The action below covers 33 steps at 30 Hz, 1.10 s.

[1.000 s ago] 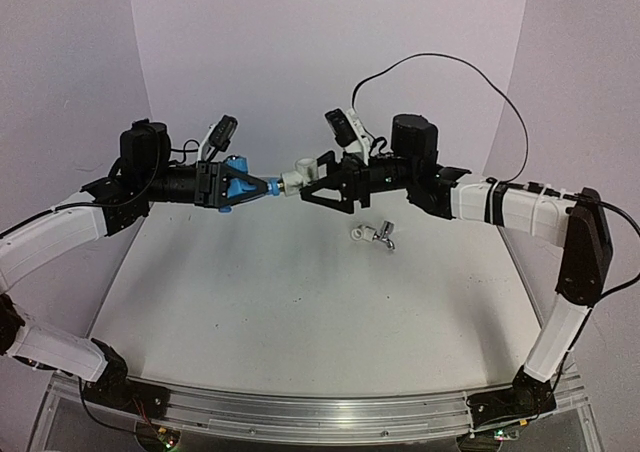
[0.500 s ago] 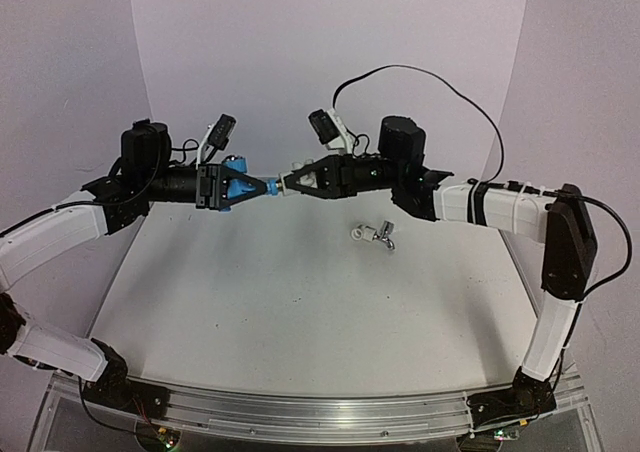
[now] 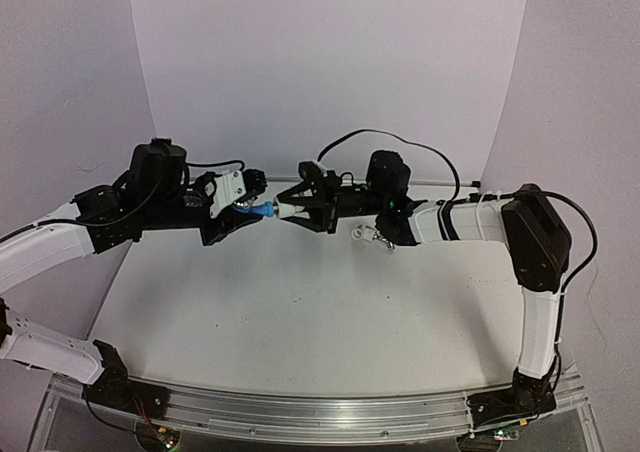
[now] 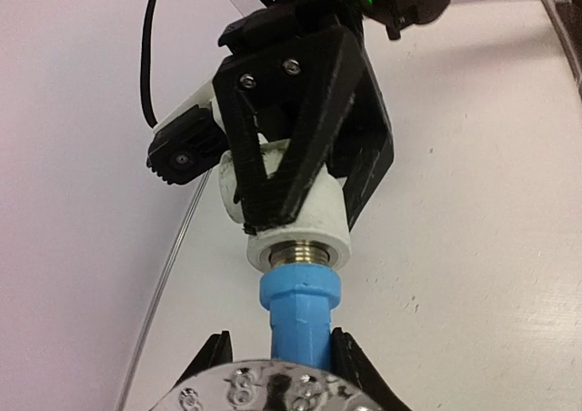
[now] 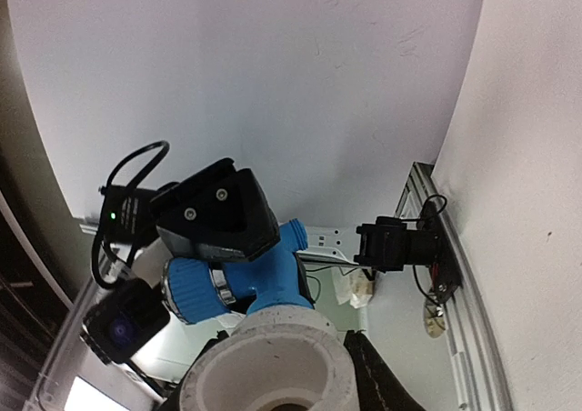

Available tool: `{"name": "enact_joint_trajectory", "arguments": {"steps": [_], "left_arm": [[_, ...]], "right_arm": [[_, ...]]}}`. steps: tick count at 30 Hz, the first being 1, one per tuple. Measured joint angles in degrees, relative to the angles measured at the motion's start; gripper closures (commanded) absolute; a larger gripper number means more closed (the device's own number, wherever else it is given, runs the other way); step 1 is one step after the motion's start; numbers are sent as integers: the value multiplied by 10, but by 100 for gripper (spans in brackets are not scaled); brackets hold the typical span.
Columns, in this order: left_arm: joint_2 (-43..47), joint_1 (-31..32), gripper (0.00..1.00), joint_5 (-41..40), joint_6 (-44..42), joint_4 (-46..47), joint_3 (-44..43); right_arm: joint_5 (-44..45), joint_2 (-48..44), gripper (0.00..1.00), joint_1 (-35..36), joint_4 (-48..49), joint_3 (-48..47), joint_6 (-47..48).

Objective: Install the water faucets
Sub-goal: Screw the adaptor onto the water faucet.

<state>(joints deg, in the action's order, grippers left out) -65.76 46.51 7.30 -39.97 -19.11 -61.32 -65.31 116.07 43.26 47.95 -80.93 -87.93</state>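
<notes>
The blue water faucet [image 3: 263,211] is held in the air above the table's back, with my left gripper [image 3: 248,213] shut on its body. Its threaded end meets a white pipe fitting [image 3: 283,210], on which my right gripper [image 3: 290,210] is shut. In the left wrist view the blue faucet [image 4: 300,315] stands between my left gripper's [image 4: 289,361] fingers, and a brass thread shows at the mouth of the white fitting [image 4: 300,225]. In the right wrist view the fitting [image 5: 273,365] fills the bottom, with the blue faucet [image 5: 250,279] behind it. The silver faucet [image 3: 380,236] lies on the table.
A second small white fitting [image 3: 357,233] lies right beside the silver faucet, under my right forearm. The white table [image 3: 300,312] ends at an aluminium rail [image 3: 300,412] at the front. Purple walls close in the back and both sides.
Both arms came lower and nearer the table with the joined parts. My right gripper, open around the white fitting a second ago, has shut on it.
</notes>
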Motion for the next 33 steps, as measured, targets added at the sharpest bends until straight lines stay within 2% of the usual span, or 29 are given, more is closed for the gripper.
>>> {"name": "enact_joint_trajectory", "arguments": {"steps": [1,5,7,10,18,21,24,26,29,33], "left_arm": [[0,2,100,-6,-15,-5,1],[9,4,100,-14,-31,-20,4],[18,9,100,-14,-31,-19,10],[44,17,100,-15,1,-19,30],[99,8,100,-1,167,-19,52],[101,-26,100,43,254,-20,46],[96,-86,100,122,351,-20,34],[89,-115,100,168,408,-18,24],[72,-130,100,239,484,-13,11],[23,-130,100,350,561,6,-12]], "right_arm": [[8,0,73,2,8,9,-21],[30,0,38,7,26,23,-56],[46,-1,27,6,20,26,-56],[61,-6,21,-10,10,53,-27],[62,-55,18,-58,-27,130,173],[69,-108,16,-53,-110,135,336],[108,-185,15,-39,-254,118,565],[132,-229,15,-30,-313,102,694],[151,-279,16,-19,-366,83,850],[153,-286,19,-9,-414,42,992]]}}
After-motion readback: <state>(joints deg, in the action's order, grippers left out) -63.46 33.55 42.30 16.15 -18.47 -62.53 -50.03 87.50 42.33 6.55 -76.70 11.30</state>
